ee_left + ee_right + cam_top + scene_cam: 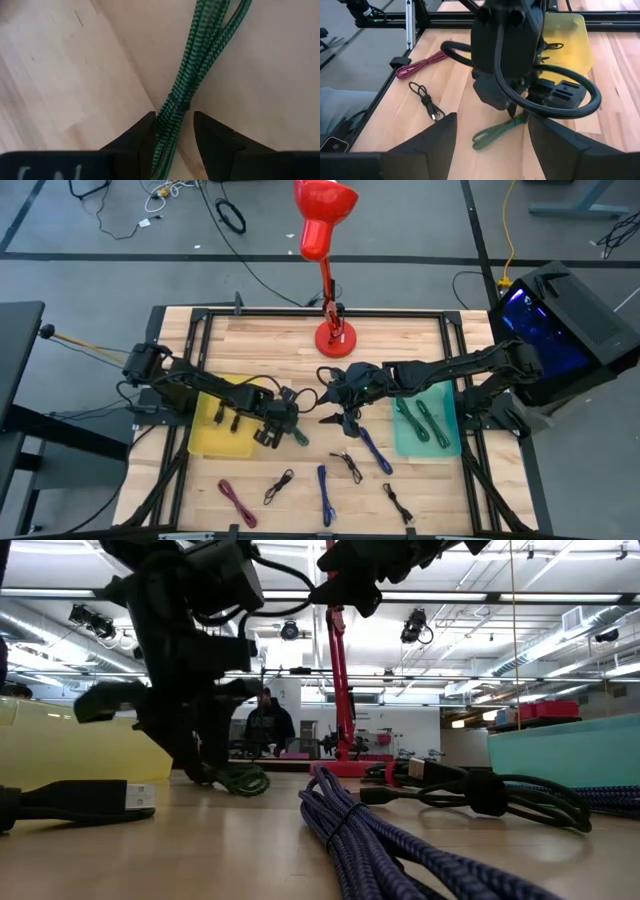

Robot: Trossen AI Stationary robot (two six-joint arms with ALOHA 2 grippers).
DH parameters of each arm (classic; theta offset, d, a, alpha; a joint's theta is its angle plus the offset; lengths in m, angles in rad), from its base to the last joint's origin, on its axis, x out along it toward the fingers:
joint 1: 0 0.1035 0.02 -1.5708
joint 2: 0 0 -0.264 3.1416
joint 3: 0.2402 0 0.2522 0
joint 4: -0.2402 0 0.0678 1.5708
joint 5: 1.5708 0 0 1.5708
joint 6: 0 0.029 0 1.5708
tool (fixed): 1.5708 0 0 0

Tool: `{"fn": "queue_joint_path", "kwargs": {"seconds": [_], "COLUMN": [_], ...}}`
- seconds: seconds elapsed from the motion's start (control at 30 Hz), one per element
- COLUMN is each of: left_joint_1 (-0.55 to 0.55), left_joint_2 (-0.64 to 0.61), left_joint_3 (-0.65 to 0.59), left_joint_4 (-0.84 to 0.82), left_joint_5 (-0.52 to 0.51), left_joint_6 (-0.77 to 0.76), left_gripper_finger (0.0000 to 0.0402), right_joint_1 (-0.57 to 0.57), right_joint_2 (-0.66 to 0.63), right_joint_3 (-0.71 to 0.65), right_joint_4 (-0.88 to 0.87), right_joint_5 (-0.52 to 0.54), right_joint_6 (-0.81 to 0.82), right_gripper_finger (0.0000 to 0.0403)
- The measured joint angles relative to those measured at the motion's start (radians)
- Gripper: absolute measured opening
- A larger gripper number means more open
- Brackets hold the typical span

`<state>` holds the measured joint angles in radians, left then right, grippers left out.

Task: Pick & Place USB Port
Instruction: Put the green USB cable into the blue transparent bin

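Note:
A green braided cable [301,437], coiled into a long bundle, lies on the wooden table just right of the yellow tray [222,442]. My left gripper [283,428] is down at the table over one end of the bundle and is part open around it. In the left wrist view its fingers [174,130] stand on either side of the green cable [200,60]. My right gripper [338,412] hovers open above the table, right of the left gripper, and holds nothing. The right wrist view [492,145] shows the green cable [495,132] stretching toward it. My left gripper is part open, with the green cable bundle between its two fingers, beside the dark tie band [176,106] around the strands. The fingers come from above, pointing down, and lie across the bundle. The rest of the cable [238,780] lies on the table.
Several more cables lie on the near half of the table: blue [375,450], blue [325,495], black [347,465], black, black [280,485], pink [237,502]. A teal tray [445,442] on the right holds green cables. A red lamp [330,330] stands at the far edge.

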<state>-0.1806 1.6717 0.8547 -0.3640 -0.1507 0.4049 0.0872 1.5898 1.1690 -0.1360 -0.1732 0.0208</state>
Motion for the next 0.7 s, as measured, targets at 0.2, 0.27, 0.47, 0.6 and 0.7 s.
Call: {"fn": "queue_joint_path", "kwargs": {"seconds": [0.2, 0.27, 0.47, 0.6, 0.7], "left_joint_1": [0.008, 0.009, 0.017, 0.023, 0.037], "left_joint_2": [0.021, 0.022, 0.028, 0.025, 0.024], "left_joint_3": [0.002, 0.002, 0.040, 0.099, 0.172], "left_joint_4": [0.000, -0.002, -0.010, -0.025, -0.071], "left_joint_5": [0.004, 0.018, -0.006, -0.070, -0.107], "left_joint_6": [-0.006, -0.012, -0.110, -0.154, -0.214], "left_gripper_finger": [0.0127, 0.0096, 0.0020, 0.0019, 0.0019], "right_joint_1": [0.000, 0.000, 0.000, 0.000, -0.007], "right_joint_2": [0.000, 0.000, 0.000, 0.000, 0.000], "right_joint_3": [0.000, 0.000, 0.000, 0.000, 0.000], "right_joint_4": [-0.008, -0.009, -0.012, -0.037, -0.062], "right_joint_5": [0.000, 0.001, 0.012, 0.090, 0.146], "right_joint_6": [-0.003, -0.003, -0.012, -0.013, -0.021], "right_gripper_finger": [0.0247, 0.0247, 0.0247, 0.0247, 0.0247]}}
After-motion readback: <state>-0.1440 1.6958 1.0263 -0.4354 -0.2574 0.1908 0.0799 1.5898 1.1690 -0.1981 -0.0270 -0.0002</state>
